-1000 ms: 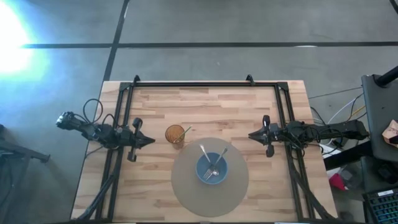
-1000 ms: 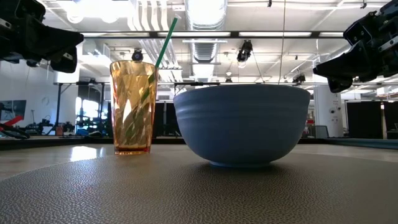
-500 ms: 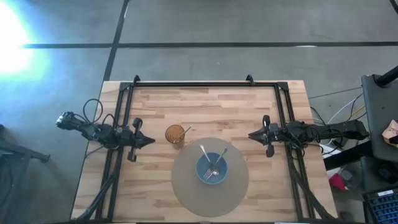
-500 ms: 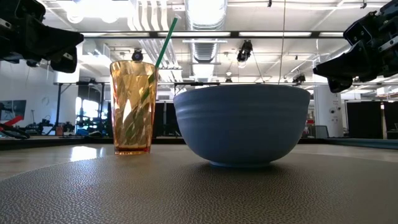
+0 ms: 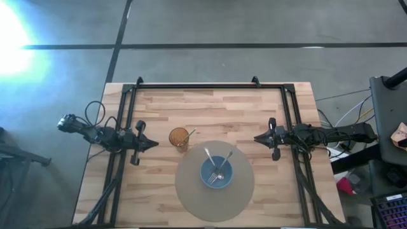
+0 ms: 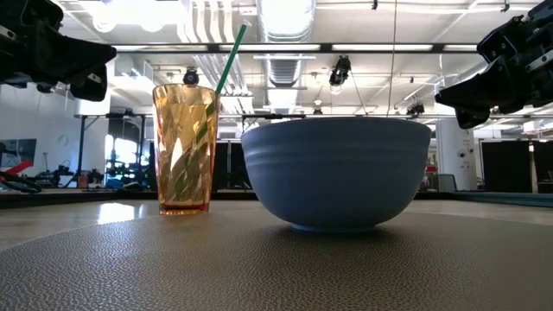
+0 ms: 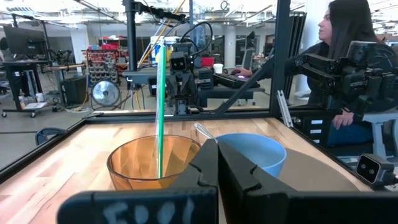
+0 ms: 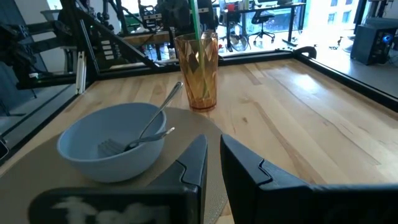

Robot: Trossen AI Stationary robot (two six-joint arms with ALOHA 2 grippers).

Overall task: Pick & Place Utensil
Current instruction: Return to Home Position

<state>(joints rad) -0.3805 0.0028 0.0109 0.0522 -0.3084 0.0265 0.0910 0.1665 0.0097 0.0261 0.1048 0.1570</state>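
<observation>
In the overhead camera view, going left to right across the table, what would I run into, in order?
Dark left gripper → translucent brown faceted cup → round blue bowl → dark right gripper.

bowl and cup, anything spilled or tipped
Nothing stands out: cup upright with straw inside, fork and spoon in the upright bowl, left gripper and right gripper shut and empty at the table's sides.

Grey concrete floor point(image 5: 222, 25) — bright ceiling lights point(image 6: 285, 10), exposed ducts point(image 6: 285, 67) overhead.
</observation>
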